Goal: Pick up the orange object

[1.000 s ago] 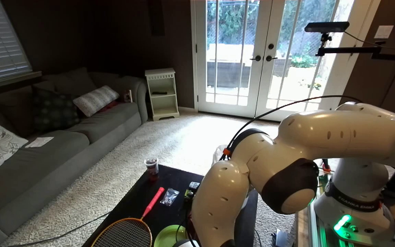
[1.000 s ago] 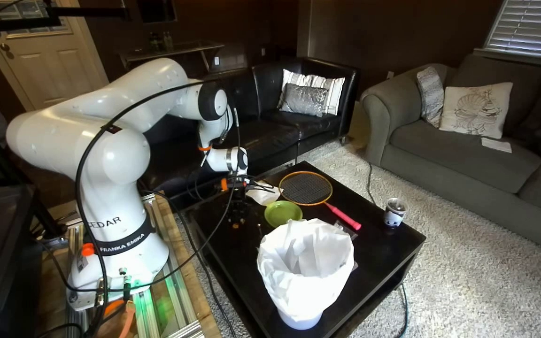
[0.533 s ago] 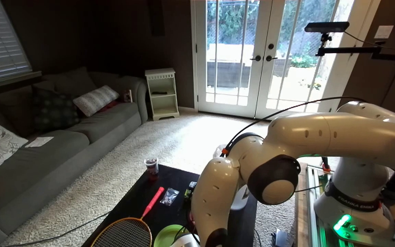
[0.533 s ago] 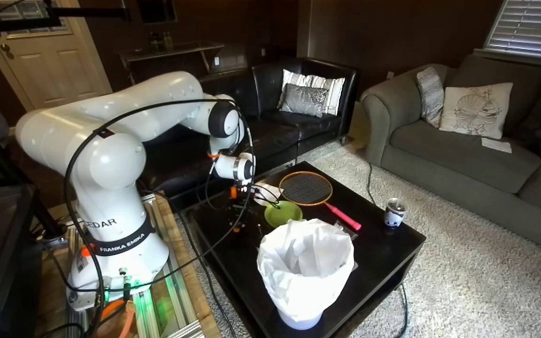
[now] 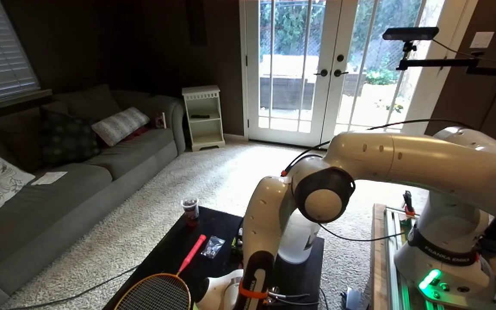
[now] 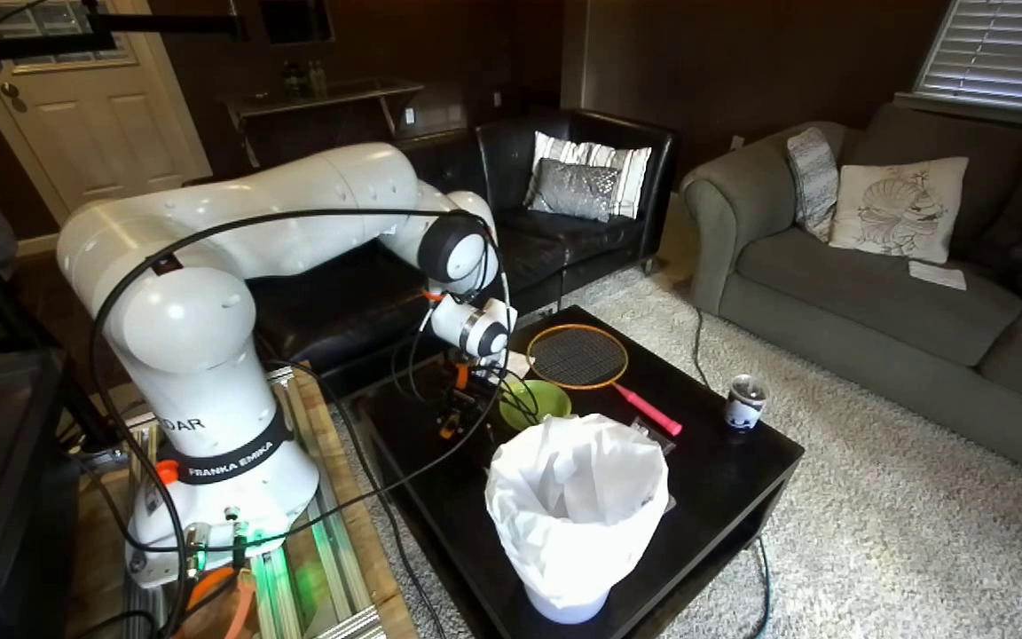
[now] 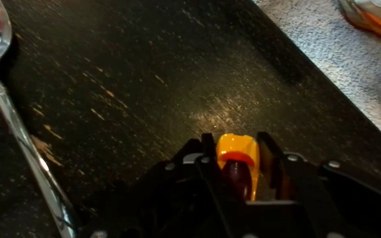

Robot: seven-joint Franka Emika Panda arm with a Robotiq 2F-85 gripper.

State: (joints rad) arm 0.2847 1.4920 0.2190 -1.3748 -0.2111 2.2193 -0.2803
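Note:
The orange object [image 7: 235, 145] is small and glossy, yellow-orange with a reddish-orange inner edge. A dark red part shows in front of it, low between the fingers. My gripper [image 7: 235, 136] is closed against both its sides at the fingertips in the wrist view. In an exterior view the gripper [image 6: 452, 421] is tilted low over the near-left part of the black table [image 6: 715, 479], with the orange object [image 6: 447, 432] a small spot at its tip. I cannot tell whether the object touches the table. In the exterior view [image 5: 230, 288] the arm's wrist does not hide the gripper and object.
A silver spoon [image 7: 25, 138] lies left of the gripper in the wrist view. A green plate [image 6: 536, 404], a red-handled racket [image 6: 578, 355], a white-lined bin [image 6: 577, 524] and a cup [image 6: 746, 404] stand or lie on the table. A plastic packet [image 5: 212, 246] lies by the racket.
The arm has swung toward the green plate in both exterior views, and the gripper has gone from upright to tilted. The orange spot at its tip has stayed in nearly the same place.

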